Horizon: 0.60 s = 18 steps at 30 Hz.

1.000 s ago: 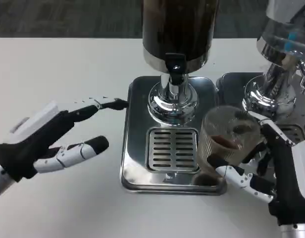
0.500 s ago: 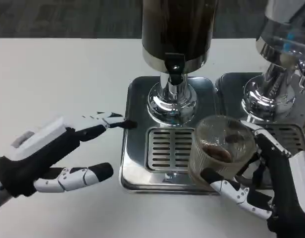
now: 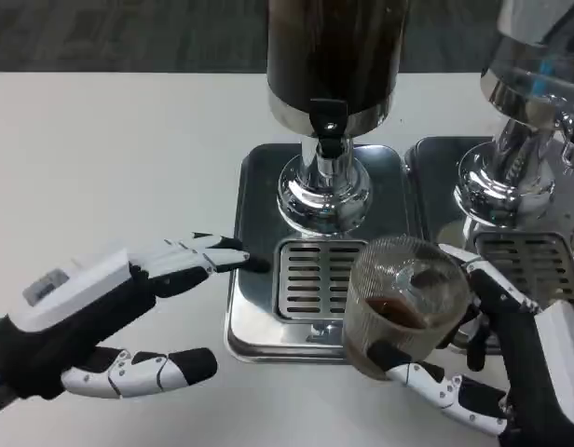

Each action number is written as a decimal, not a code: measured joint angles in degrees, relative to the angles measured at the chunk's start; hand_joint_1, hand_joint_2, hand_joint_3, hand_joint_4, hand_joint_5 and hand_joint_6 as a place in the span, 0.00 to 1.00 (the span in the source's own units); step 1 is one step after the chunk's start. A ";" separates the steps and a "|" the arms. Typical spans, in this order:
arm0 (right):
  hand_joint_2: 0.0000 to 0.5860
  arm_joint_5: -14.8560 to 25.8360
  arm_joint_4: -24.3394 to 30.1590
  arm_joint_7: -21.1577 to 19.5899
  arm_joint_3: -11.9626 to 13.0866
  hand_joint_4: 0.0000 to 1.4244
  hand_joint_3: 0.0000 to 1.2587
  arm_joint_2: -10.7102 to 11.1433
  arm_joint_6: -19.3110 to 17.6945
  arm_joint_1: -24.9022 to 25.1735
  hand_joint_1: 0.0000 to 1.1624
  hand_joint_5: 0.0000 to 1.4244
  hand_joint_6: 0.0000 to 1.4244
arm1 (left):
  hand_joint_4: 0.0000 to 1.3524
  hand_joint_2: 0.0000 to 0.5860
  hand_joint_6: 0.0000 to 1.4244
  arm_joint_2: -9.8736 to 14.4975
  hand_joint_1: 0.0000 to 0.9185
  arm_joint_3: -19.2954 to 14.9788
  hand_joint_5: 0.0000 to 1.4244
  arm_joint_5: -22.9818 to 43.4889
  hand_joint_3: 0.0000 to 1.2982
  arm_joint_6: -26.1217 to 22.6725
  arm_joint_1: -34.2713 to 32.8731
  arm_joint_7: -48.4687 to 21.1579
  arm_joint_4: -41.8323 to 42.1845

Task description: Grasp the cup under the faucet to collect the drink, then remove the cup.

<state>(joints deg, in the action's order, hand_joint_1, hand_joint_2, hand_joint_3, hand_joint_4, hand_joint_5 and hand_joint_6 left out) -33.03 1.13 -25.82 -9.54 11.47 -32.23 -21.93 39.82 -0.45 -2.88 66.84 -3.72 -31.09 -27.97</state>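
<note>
— where's the cup right now?

— the cup (image 3: 406, 296) is in my right hand (image 3: 497, 358), clear and ribbed, tilted a little, with dark drink in the bottom. my fingers (image 3: 436, 386) wrap its lower side from the right and underneath, so the cup sits to the left of my palm. it's over the front right corner of the drip tray (image 3: 259, 233), overlapping the slotted grate (image 3: 310, 277), in front of the faucet (image 3: 330, 130) and off to its right rather than beneath it.

— and your other hand?

— my left hand (image 3: 91, 321) holds nothing — fingers spread. it hovers over the white table (image 3: 110, 149) left of the tray, with the upper fingertips (image 3: 240, 261) reaching the tray's left edge, well apart from the cup. the dark dispenser (image 3: 334, 56) stands behind, and a second dispenser (image 3: 529, 102) to the right.
</note>
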 measured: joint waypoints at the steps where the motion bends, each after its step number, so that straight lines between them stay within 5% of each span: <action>1: 0.40 0.00 0.17 0.05 0.00 0.55 0.50 0.01 -0.12 -0.15 0.57 0.64 0.87 | 0.12 0.33 0.06 0.05 0.00 0.00 0.07 0.00 0.16 0.00 0.24 0.00 0.29; 18: 0.40 0.11 0.67 1.05 0.26 0.56 0.51 -0.09 -0.25 -0.35 0.57 0.65 0.87 | 0.12 0.33 0.06 0.09 0.00 -0.39 0.07 0.00 0.15 -0.07 1.29 0.15 1.59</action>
<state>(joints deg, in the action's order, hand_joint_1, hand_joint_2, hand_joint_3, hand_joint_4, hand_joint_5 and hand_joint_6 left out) -32.92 1.81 -24.78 -9.28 11.38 -32.48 -22.28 39.91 -0.84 -2.88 66.76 -2.44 -30.94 -26.38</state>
